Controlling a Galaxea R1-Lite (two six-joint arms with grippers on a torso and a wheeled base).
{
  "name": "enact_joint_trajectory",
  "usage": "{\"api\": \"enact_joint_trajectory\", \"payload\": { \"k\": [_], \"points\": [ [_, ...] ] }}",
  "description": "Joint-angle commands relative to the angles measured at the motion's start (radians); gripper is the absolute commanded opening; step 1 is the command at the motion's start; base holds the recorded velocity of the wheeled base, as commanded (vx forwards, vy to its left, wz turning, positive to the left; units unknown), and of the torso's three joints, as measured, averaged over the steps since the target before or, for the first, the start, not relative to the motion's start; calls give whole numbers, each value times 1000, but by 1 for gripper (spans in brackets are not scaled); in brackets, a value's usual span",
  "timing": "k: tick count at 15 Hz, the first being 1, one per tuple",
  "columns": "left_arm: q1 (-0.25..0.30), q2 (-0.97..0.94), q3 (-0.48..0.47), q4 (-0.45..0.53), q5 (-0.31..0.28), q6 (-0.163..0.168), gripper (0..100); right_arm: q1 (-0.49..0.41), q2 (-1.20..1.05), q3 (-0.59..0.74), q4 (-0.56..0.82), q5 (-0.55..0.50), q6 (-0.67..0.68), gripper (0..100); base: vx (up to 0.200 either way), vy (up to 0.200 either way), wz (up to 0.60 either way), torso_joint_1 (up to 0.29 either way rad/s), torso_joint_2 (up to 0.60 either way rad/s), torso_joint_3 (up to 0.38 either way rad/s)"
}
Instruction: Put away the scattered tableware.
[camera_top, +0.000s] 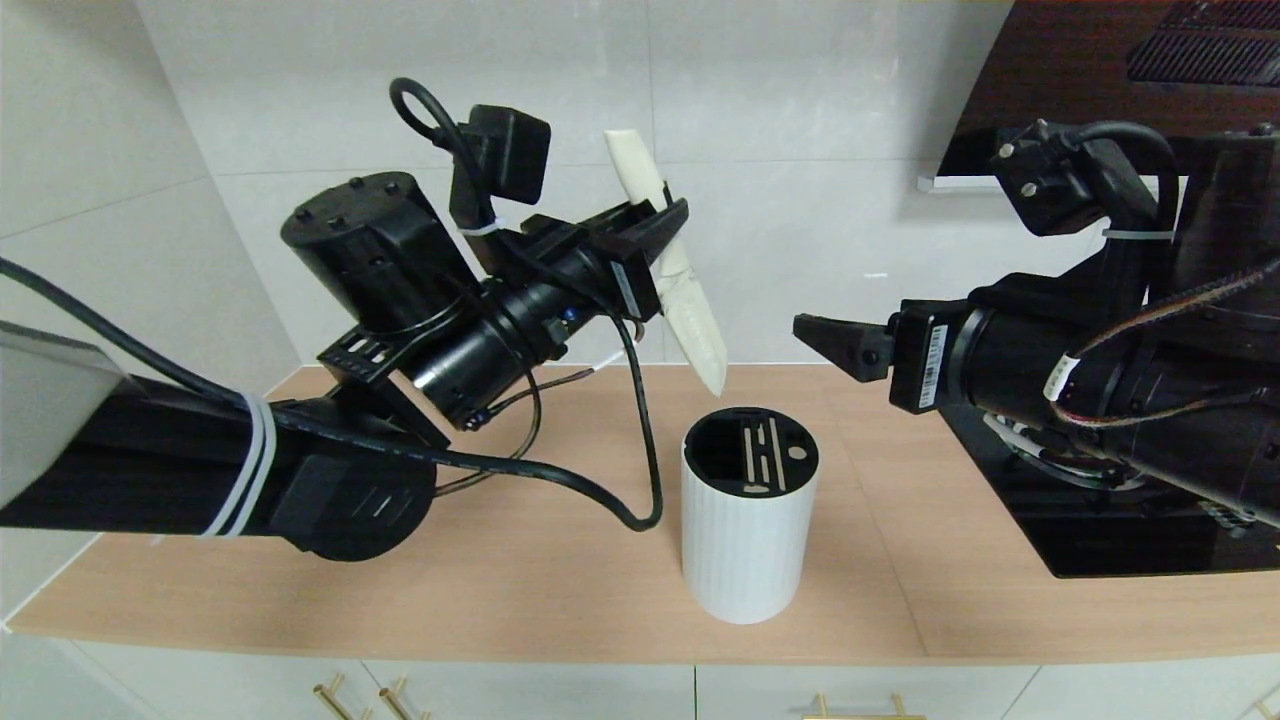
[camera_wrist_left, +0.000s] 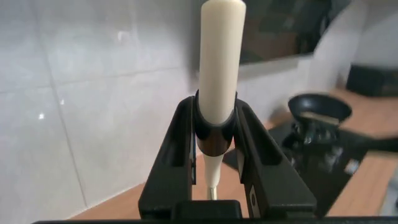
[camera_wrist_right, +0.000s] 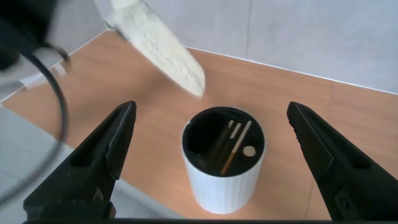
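- Step in hand: carrying one piece of tableware to its container. The left gripper is clamped on a cream utensil, its fingers pressed against either side of the shaft.
- Grasp: the hold sits roughly mid-length. The rounded handle stands above the left gripper, and the broad, blade-like end hangs below it and slants away from the arm.
- Target: a white ribbed holder stands upright on the wooden counter. It is below the left gripper and a little beyond its fingertips.
- Relation: the utensil's lower tip hangs in the air near the holder's rim without touching it. It appears to lie just outside the opening, on the far side.
- Contents: the pale strips are slots in the holder's black top, and no utensil is seen in it yet.
- Right gripper: its jaws are spread wide and hold nothing. It hovers level with the space above the holder, which lies between and below its fingers.
- Beside the work: a black hob lies beneath the right arm.
- Next move, as judged: bring the tip over the opening, turn the utensil closer to upright, lower it into the holder, then release.
- Risk: a slanted entry could catch the rim and tip the holder.
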Motion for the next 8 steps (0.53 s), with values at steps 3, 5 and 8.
{"api": "enact_joint_trajectory", "payload": {
  "k": [3, 5, 8],
  "points": [
    [-14, 35, 14, 39, 1, 16, 0, -6, 3, -2, -1, -1, -1, 100, 0, 0, 0, 0, 0, 0],
    [-31, 35, 30, 53, 1, 27, 0, -14, 1, -3, -1, -1, -1, 100, 0, 0, 0, 0, 0, 0],
    [-44, 35, 41, 67, 1, 28, 0, -14, 3, -3, -2, -1, -3, 100, 0, 0, 0, 0, 0, 0]
  ]
}}
